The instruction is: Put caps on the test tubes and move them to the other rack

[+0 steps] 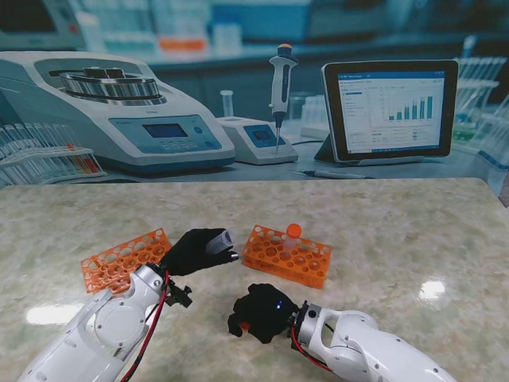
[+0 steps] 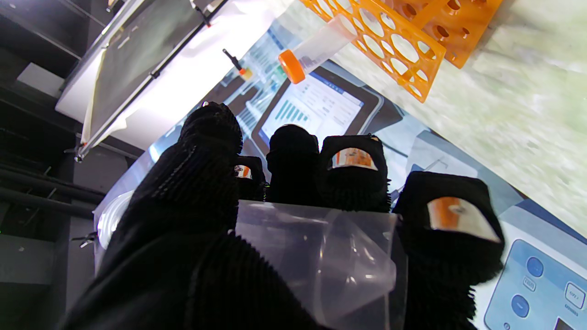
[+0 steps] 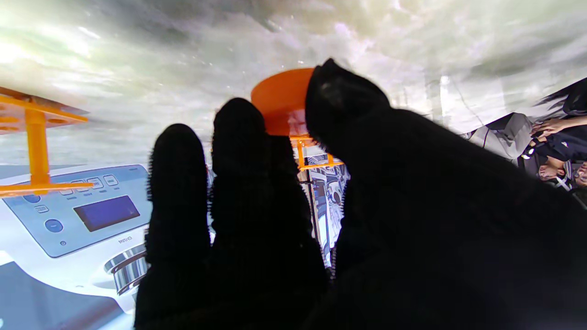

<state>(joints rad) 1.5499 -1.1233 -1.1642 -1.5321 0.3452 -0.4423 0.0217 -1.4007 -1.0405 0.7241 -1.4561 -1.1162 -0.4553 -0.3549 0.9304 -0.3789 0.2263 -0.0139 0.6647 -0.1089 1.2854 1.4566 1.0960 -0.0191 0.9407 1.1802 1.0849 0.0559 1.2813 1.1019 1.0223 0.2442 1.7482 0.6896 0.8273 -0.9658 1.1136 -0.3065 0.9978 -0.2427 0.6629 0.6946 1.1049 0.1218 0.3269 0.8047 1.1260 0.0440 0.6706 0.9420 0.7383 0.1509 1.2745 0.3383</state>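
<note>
Fingers of your left hand (image 1: 195,251), left of centre in the stand view, are wrapped around a clear uncapped tube (image 2: 321,256). Your right hand (image 1: 261,312), low and centre, pinches an orange cap (image 3: 279,98) between thumb and fingers. Just right of centre sits one orange rack (image 1: 288,256) holding a capped tube (image 1: 293,236) upright; a second rack (image 1: 123,259) lies at the left, partly behind your left arm.
</note>
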